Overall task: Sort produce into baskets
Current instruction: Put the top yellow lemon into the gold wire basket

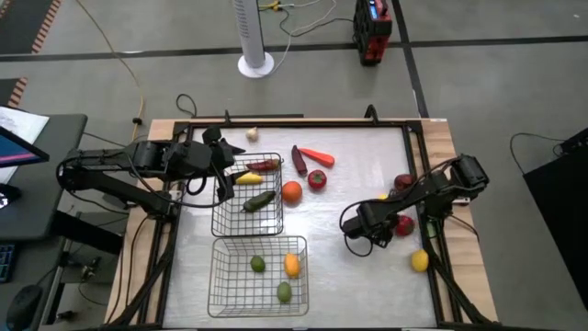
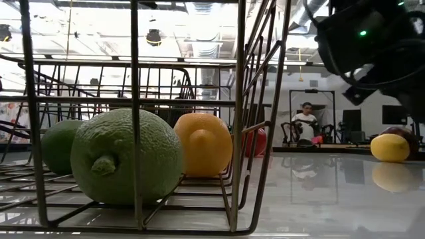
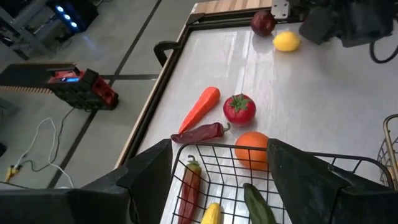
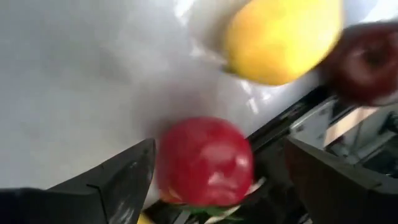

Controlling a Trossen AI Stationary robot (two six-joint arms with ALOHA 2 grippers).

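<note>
White counter (image 1: 349, 198), two dark wire baskets (image 1: 248, 195).
My right gripper (image 4: 211, 165), jaws open, straddles a round red fruit (image 4: 205, 160); it could roll away. Left gripper (image 3: 221, 180) open too.

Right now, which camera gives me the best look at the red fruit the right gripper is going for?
The right wrist view: the red fruit sits close, though blurred, between the open right gripper fingers. The high view shows it small beside the gripper. I can't pick it out in the low or left wrist view.

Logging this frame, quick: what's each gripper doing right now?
Left gripper: open, empty, over the far basket.
Right gripper: open, around a red fruit, not shut.
</note>
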